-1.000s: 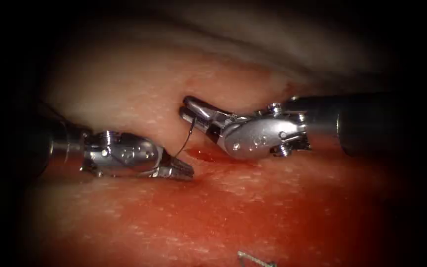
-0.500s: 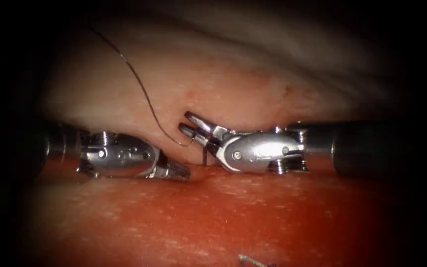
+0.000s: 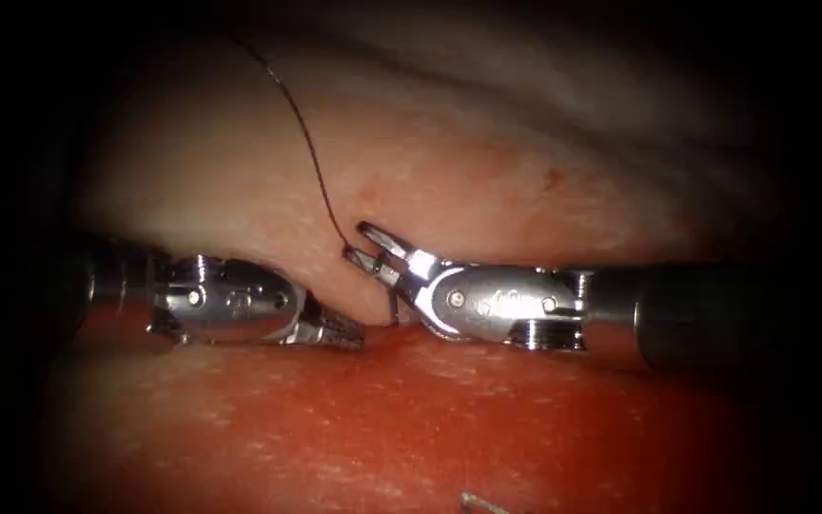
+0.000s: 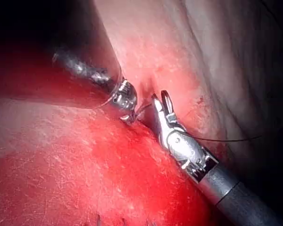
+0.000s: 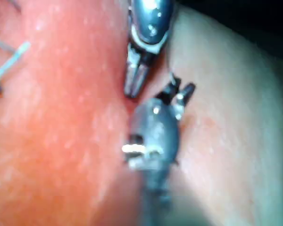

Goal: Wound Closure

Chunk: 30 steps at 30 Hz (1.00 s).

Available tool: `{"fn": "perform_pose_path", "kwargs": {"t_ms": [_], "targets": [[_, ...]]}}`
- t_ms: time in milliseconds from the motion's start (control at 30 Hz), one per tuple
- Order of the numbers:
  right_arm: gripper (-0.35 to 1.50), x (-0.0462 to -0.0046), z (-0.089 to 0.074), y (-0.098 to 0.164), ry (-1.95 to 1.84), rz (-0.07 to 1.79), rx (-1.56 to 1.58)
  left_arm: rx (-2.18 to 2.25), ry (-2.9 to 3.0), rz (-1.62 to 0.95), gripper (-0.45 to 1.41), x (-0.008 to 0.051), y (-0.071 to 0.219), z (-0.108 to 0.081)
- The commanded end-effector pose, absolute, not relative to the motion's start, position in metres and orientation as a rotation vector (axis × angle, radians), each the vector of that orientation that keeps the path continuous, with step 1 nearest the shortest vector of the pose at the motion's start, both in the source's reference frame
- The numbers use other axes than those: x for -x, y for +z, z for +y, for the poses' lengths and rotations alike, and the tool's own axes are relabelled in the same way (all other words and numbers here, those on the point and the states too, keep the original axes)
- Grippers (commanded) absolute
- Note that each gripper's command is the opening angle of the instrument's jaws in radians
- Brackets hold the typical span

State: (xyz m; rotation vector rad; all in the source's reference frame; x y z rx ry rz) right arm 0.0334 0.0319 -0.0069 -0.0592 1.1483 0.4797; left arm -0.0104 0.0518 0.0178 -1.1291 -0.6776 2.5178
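My left tool (image 3: 335, 333) lies at the cut (image 3: 380, 326) with its jaws shut. They seem to hold nothing. A short piece of needle (image 3: 394, 308) stands out of the tissue (image 3: 487, 181) just right of them. My right tool (image 3: 362, 244) comes in from the right with its jaws open just above the cut. The dark thread (image 3: 304, 143) runs from the upper left down to the right tool's lower jaw tip. The right tool (image 4: 160, 101) stands close beside the left tool (image 4: 128, 115). The two are seen again as left tool (image 5: 134, 80) and right tool (image 5: 179, 90).
Red fluid (image 3: 411, 419) covers the tissue below the cut, while the tissue above is pale. A cut end of thread (image 3: 473, 498) lies at the lower edge, seen as teal pieces of cut thread (image 5: 9, 61) in the right wrist view.
The right tool has dropped lower toward the cut with its jaws still open. The thread has swung in from the upper left and now hangs straighter. The left tool has barely moved.
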Motion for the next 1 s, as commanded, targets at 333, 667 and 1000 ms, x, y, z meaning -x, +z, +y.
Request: {"fn": "perform_pose_path", "kwargs": {"t_ms": [333,667,1000], "targets": [[-0.35,-0.0333,0.0307,-0.0059,0.543,1.091,-0.066,1.130,2.517,-0.682,-0.30,0.0109,0.0183,0.0511],[-0.35,-0.0335,0.0331,-0.0067,0.513,1.133,0.065,1.130,2.517,-0.681,-0.31,0.0109,0.0183,0.0511],[-0.35,-0.0317,0.0342,-0.0104,0.441,0.971,0.158,1.128,2.517,-0.679,-0.31,0.0112,0.0184,0.0509]]}}
